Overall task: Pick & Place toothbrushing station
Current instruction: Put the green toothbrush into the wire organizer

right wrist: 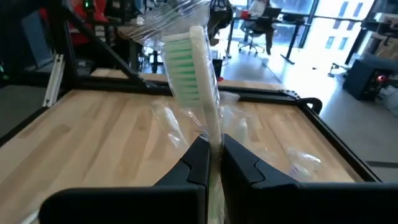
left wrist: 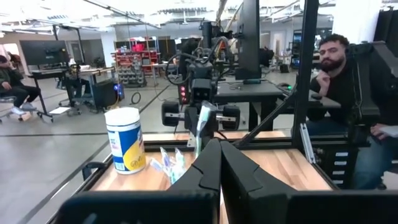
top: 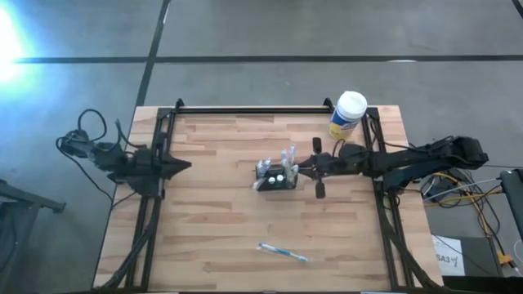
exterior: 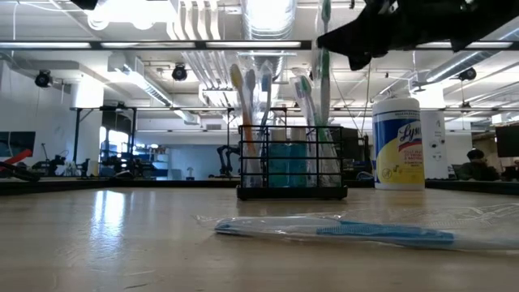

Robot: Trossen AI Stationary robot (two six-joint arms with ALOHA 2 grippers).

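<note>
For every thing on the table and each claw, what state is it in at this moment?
Black mesh caddy: upright mid-table, toothbrushes standing in it.
Wrapped green toothbrush: pinched in the right claw.
Wrapped blue toothbrush: lying flat near the table's front edge.
Yellow canister: upright, white lid on.
Right claw: shut on the green toothbrush, beside the caddy.
Left claw: shut, empty, at the table's left edge.

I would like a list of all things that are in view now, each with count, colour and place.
Caddy: one, black mesh, table centre, holding several wrapped toothbrushes.
Green toothbrush: one, wrapped in clear plastic, held in the right gripper beside the caddy.
Blue toothbrush: one, wrapped, lying flat near the table's front edge.
Canister: one, yellow with white lid, back right corner.
People: at least two, seated beyond the table.
Right gripper: shut on the green toothbrush.
Left gripper: shut, empty, at the left edge.
</note>
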